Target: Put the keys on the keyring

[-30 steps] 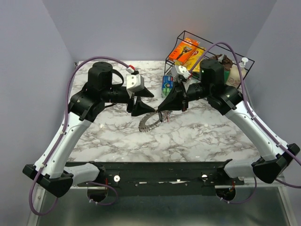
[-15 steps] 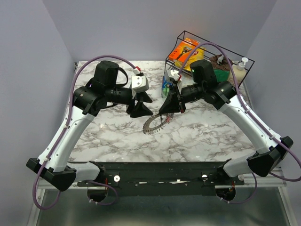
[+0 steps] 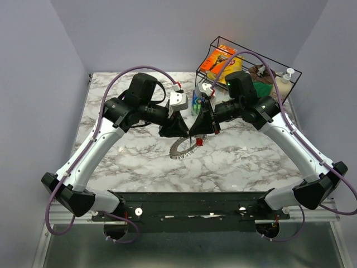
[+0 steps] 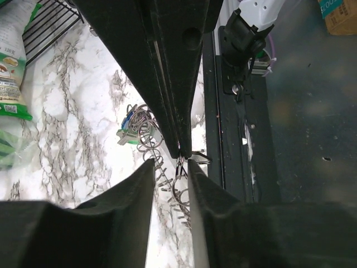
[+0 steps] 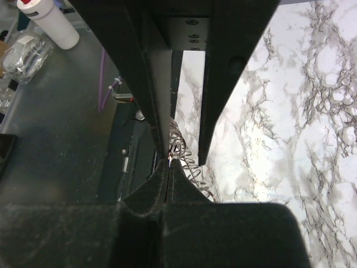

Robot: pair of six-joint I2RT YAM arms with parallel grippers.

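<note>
The keyring [image 3: 179, 149] is a silver loop of coiled wire held above the marble table [image 3: 240, 162], with a red-headed key [image 3: 198, 142] at its right end. My right gripper [image 3: 196, 132] is shut on the ring's wire at its upper end; in the right wrist view [image 5: 169, 166] its tips pinch the wire above the coils [image 5: 192, 176]. My left gripper [image 3: 179, 129] is open, tip to tip with the right. In the left wrist view [image 4: 170, 163] its fingers straddle the keyring [image 4: 179, 187]. Blue and green key heads [image 4: 128, 133] lie to the left.
A black wire basket [image 3: 295, 71] at the back right holds an orange package [image 3: 220, 58] and bags. A green box [image 3: 196, 101] stands before it, and a white bottle [image 3: 288, 75] at its right end. The black base rail [image 3: 195, 204] runs along the near edge.
My left arm has swung right until its open fingers meet the right gripper's tips over the ring. The right gripper moved slightly at first, then held still with the ring.
</note>
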